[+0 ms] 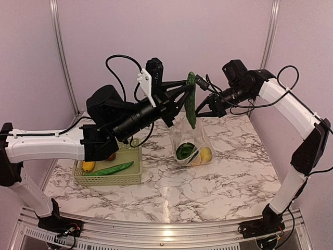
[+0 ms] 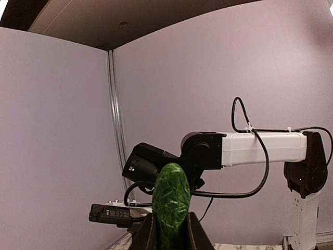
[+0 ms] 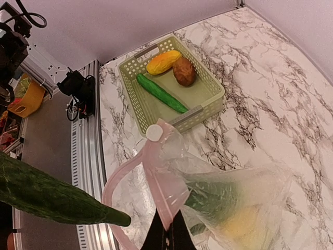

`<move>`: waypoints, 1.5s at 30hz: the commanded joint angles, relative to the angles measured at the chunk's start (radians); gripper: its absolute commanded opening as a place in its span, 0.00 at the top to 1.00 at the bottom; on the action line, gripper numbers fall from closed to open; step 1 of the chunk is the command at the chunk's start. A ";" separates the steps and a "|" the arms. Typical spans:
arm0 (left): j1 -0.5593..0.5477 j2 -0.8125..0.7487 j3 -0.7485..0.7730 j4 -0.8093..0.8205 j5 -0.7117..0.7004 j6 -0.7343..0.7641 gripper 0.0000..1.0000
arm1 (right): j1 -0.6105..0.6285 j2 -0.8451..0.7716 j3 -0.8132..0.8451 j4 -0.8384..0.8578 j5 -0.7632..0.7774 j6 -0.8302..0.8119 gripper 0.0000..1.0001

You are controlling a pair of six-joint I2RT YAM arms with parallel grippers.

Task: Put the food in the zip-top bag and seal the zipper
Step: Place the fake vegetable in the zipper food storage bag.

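Note:
My left gripper (image 1: 185,87) is shut on a dark green cucumber (image 1: 191,101) and holds it upright, high over the table. In the left wrist view the cucumber (image 2: 171,200) stands between the fingers (image 2: 148,234). My right gripper (image 1: 202,111) is shut on the pink zipper strip (image 3: 164,182) of the zip-top bag (image 1: 190,143) and holds it up by its mouth, which hangs open. The bag (image 3: 244,208) holds green and yellow food. The cucumber's lower tip (image 3: 117,220) is at the open mouth.
A pale green lattice basket (image 1: 130,177) stands at the left on the marble table. It holds a yellow piece (image 3: 163,61), a brown potato (image 3: 183,71) and a long green vegetable (image 3: 161,94). The metal frame rail (image 3: 86,130) runs along the table's near edge.

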 commanded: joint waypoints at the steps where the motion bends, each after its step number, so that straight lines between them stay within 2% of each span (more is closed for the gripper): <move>1: -0.004 0.086 -0.011 0.130 -0.039 0.095 1.00 | -0.004 -0.031 0.043 -0.005 -0.038 0.010 1.00; 7: -0.004 0.176 -0.026 0.172 -0.104 0.198 1.00 | -0.003 -0.053 0.040 -0.006 -0.020 0.007 1.00; 11: -0.003 0.246 -0.053 0.289 -0.166 0.237 1.00 | -0.004 -0.061 0.040 -0.006 -0.016 0.006 1.00; 17: -0.003 0.360 -0.040 0.378 -0.257 0.265 1.00 | -0.003 -0.059 0.051 -0.008 -0.012 0.006 1.00; 19: -0.003 0.397 -0.034 0.389 -0.309 0.279 0.86 | -0.004 -0.061 0.052 -0.008 -0.006 0.004 1.00; 20: -0.003 0.407 -0.031 0.389 -0.338 0.284 0.74 | -0.004 -0.061 0.054 -0.008 -0.003 0.004 1.00; 21: -0.003 0.413 -0.029 0.390 -0.374 0.286 0.57 | -0.004 -0.060 0.054 -0.008 -0.001 0.004 1.00; 23: -0.004 0.403 -0.032 0.389 -0.411 0.295 0.33 | -0.004 -0.058 0.052 -0.007 0.001 0.003 1.00; 25: -0.004 0.374 -0.036 0.360 -0.403 0.292 0.24 | -0.005 -0.054 0.050 -0.004 0.000 0.003 1.00; 29: -0.006 0.309 -0.017 0.273 -0.356 0.259 0.15 | -0.006 -0.034 0.056 -0.002 -0.001 0.004 1.00; 36: -0.006 0.187 0.012 0.132 -0.301 0.122 0.12 | -0.006 0.008 0.067 0.005 0.020 0.012 1.00; 41: -0.006 0.096 0.013 -0.046 -0.414 -0.038 0.12 | -0.004 0.025 0.068 0.009 0.023 0.011 1.00; 45: -0.006 -0.004 -0.064 -0.178 -0.469 -0.106 0.12 | -0.006 0.037 0.077 0.011 0.040 0.006 1.00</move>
